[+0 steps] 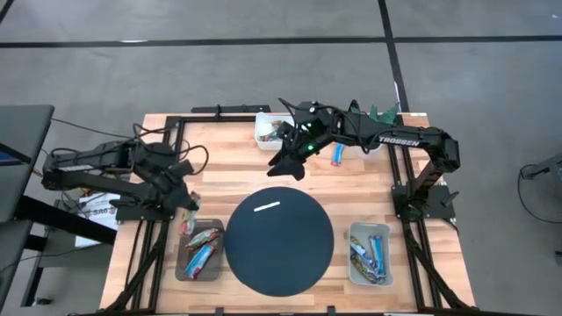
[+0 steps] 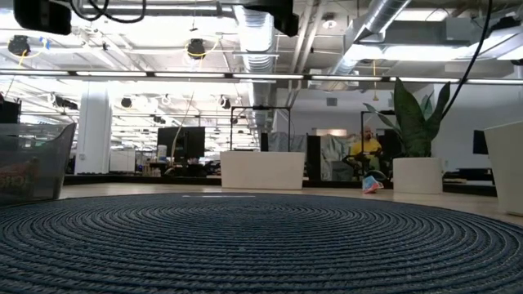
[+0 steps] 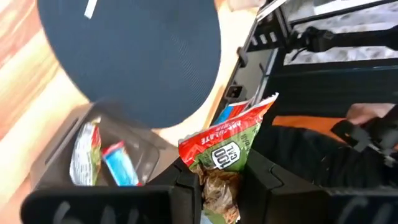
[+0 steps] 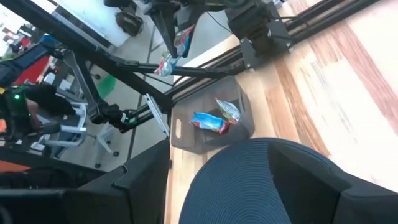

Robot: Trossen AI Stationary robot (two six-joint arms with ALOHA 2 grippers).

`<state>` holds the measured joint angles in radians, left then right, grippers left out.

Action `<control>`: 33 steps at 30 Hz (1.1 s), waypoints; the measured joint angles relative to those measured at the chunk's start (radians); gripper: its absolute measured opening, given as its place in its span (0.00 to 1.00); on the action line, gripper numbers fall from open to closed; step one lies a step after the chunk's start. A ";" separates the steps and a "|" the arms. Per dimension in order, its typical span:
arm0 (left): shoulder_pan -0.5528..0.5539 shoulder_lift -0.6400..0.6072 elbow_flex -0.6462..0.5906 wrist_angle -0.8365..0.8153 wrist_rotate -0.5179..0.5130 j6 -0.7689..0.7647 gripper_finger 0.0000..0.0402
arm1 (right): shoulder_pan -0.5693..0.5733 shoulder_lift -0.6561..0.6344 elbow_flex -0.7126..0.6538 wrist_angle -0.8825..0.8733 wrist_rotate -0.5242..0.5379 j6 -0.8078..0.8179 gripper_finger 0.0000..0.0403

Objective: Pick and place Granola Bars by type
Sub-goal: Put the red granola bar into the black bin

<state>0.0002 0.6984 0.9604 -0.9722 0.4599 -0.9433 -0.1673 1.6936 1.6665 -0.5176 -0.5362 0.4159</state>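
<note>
My left gripper (image 1: 190, 207) is shut on a green and red granola bar (image 3: 225, 154) over the far left corner of the grey bin (image 1: 180, 268), which holds two bars (image 3: 99, 158). My right gripper (image 1: 286, 164) hangs open over the table between the white far bin (image 1: 263, 132) and the dark round disc (image 1: 279, 246), with nothing between its fingers (image 4: 146, 180). A blue bar (image 1: 338, 155) lies flat on the wood just right of it. Another grey bin (image 1: 354, 263) at the near right holds several more bars. My left gripper pinches the green and red bar between its two fingers (image 3: 186, 186) at one end of the wrapper (image 3: 219, 190). The rest of the bar sticks out beyond the fingertips, its crimped free end (image 3: 264, 104) foremost. It is lifted clear of table and bin.
The disc bears a short white strip (image 1: 267, 206). Black frame rails (image 1: 167, 158) run along the table's left and right sides. A potted plant (image 2: 417, 122) stands at the far right corner. Bare wood lies between the disc and the far bins.
</note>
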 joint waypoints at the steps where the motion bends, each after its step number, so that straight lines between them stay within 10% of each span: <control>1: -0.004 0.000 0.000 -0.010 0.001 -0.006 0.14 | 0.000 0.000 0.000 0.001 0.000 -0.001 0.65; 11: -0.078 0.041 0.000 -0.029 0.064 -0.048 0.16 | 0.001 0.000 0.000 -0.001 -0.002 -0.001 0.65; 23: -0.182 0.107 0.000 0.004 0.035 -0.044 0.47 | 0.001 0.000 -0.001 -0.003 -0.009 -0.001 0.65; 33: -0.194 0.106 0.000 0.006 -0.009 -0.044 0.53 | -0.006 0.000 -0.001 -0.089 -0.008 -0.021 0.65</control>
<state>-0.1936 0.8043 0.9604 -0.9658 0.4505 -0.9868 -0.1730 1.6939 1.6653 -0.6069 -0.5440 0.3948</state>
